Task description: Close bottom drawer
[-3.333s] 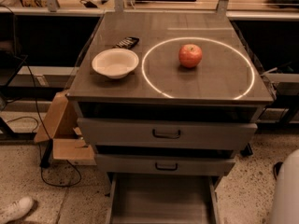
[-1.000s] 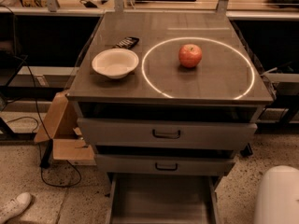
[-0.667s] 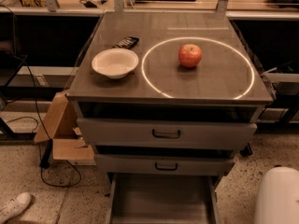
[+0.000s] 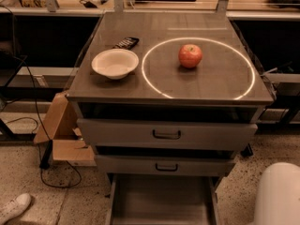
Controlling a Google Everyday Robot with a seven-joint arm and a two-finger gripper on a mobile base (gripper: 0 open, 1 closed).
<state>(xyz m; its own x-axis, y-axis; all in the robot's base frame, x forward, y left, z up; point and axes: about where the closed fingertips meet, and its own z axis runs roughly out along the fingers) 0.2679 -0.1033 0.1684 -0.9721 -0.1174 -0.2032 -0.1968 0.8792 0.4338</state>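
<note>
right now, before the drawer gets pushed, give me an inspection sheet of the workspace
surface: grey cabinet top with a bright ring on it
job's things: bottom drawer pulled out, flat grey tray showing
clutter: apple inside the ring; white bowl and small dark object left of it
hand: not in view; only a white robot body at lower right
cables: black cable on the floor, left
surroundings: cardboard box and white shoe, left

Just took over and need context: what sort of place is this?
Probably a lab or workshop: a grey metal cabinet with its bottom drawer pulled open, cables on the speckled floor, a cardboard box beside it. The tool is not in view; only a white robot part shows at lower right.
</note>
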